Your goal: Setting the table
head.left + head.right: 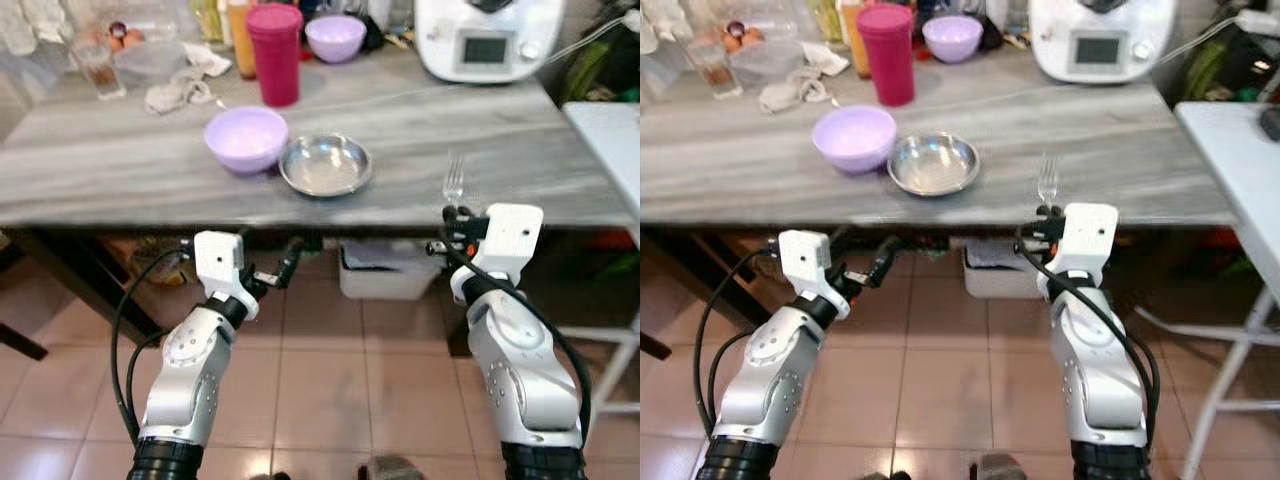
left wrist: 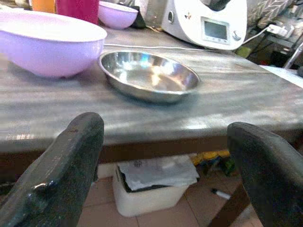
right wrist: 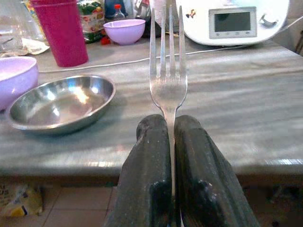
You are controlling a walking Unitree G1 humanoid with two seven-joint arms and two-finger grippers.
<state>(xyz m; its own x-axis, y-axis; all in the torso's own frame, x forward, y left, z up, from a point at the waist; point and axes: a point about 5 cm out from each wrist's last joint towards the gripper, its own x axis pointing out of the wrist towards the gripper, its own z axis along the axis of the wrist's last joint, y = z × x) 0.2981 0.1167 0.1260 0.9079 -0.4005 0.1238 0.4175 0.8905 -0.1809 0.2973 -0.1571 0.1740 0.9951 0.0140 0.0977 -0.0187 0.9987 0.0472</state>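
Fork (image 3: 168, 80) up front, clamped between the two black fingers (image 3: 147, 175) of the right gripper (image 1: 455, 215). Its long axis runs straight out from the fingers and away from the robot, tines pointing toward the far side of the table; in the head view it sits right of centre, tines up, just over the table's near edge. The handle shows too, running down between the fingers, and the tine tips are in view just below the top of the wrist frame.

Left gripper (image 1: 285, 268) sits lower left of centre, below the table edge, jaws spread wide and holding nothing; the wrist view shows its two fingers (image 2: 61, 165) far apart with the table edge between them.

Under the table, centre frame, a white bin (image 1: 385, 270) stands on the tiled floor; what lies in it is hard to make out.

On the grey table (image 1: 520, 150), a steel dish (image 1: 325, 165) lies centre, left of the fork and apart from it. Just beside the dish on its left is a lilac bowl (image 1: 246, 138); whether the two rims touch I cannot tell.

Further back, upper centre, a red tumbler (image 1: 276, 52) stands upright, with a small bowl (image 1: 336, 36) of the same lilac to its right. Upper right, a white kitchen machine (image 1: 488, 38) with a small screen, its top cut off by the frame. Upper left is a blur of a cloth (image 1: 185, 85) and clear containers, too soft to identify.
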